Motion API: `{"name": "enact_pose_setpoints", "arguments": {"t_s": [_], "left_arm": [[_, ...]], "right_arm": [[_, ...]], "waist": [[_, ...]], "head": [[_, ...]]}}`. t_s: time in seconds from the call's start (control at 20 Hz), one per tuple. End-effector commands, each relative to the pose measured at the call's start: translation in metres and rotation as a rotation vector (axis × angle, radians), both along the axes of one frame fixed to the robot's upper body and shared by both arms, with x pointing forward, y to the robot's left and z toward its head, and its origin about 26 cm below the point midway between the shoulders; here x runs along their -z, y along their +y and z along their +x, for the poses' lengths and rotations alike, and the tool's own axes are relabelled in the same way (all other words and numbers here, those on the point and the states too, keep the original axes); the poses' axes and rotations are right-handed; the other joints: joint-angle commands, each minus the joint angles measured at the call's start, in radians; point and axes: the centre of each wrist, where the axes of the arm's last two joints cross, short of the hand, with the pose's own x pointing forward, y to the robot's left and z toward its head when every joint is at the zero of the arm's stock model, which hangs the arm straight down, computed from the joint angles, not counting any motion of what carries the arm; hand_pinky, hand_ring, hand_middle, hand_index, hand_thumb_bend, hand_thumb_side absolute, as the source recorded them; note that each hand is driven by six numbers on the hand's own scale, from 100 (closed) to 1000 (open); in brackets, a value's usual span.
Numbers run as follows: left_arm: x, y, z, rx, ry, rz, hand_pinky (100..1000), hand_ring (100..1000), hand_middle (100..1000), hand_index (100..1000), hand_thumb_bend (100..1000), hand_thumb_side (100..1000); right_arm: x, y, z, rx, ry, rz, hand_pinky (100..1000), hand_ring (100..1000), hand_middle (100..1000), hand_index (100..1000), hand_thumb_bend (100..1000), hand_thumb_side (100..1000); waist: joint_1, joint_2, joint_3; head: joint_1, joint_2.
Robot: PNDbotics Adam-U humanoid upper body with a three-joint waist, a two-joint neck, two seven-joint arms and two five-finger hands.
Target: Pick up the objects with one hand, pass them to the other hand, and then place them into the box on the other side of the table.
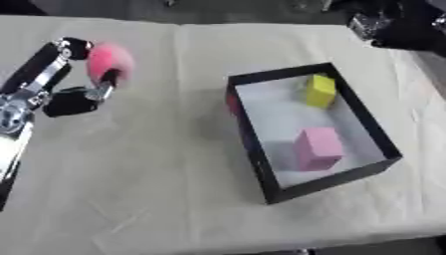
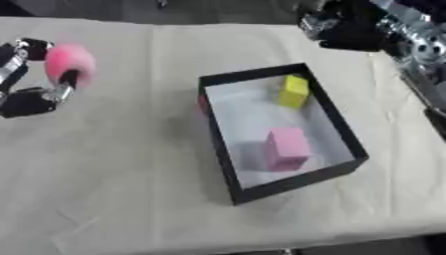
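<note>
A pink round object [image 1: 111, 61] is held above the table's far left, with my left hand [image 1: 73, 101] shut on it, fingers curled around its sides. The black box [image 1: 253, 144] with a pale floor stands right of centre. Inside it are a yellow block [image 1: 320, 90] at the far end and a pink block [image 1: 316, 148] nearer the front. A small red thing [image 1: 232, 103] shows against the outside of the box's left wall. My right hand [image 2: 341, 28] is a dark shape at the far right, beyond the box, and its fingers are too blurred to read.
A cream cloth [image 1: 148, 179] covers the table, with its front edge near the bottom of the view. The silver right arm [image 2: 418, 47] comes in from the upper right corner.
</note>
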Motion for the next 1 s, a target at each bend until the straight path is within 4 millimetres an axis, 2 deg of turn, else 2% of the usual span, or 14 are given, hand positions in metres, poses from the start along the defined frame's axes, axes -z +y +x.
{"name": "enact_pose_setpoints", "arguments": {"t_s": [0.05, 0.35, 1.0], "left_arm": [[-0.01, -0.009, 0.003, 0.018, -0.049, 0.007, 914, 657, 510, 432, 100, 394], [-0.003, -0.023, 0.006, 0.041, -0.051, 0.002, 915, 654, 507, 431, 100, 421], [-0.001, -0.061, 0.01, 0.108, -0.086, -0.016, 907, 654, 505, 431, 100, 424]], "right_arm": [[-0.008, 0.003, 0.0, -0.026, -0.006, -0.042, 814, 957, 891, 982, 100, 392], [-0.003, 0.013, 0.004, -0.082, 0.029, -0.073, 818, 960, 894, 986, 100, 402], [-0.002, 0.035, 0.012, -0.212, 0.082, -0.117, 820, 968, 901, 995, 100, 409]], "waist": [[-0.014, -0.044, 0.001], [-0.025, -0.044, 0.008], [-0.034, -0.044, 0.026]], "head": [[-0.009, 0.005], [-0.041, 0.005], [-0.068, 0.005]]}}
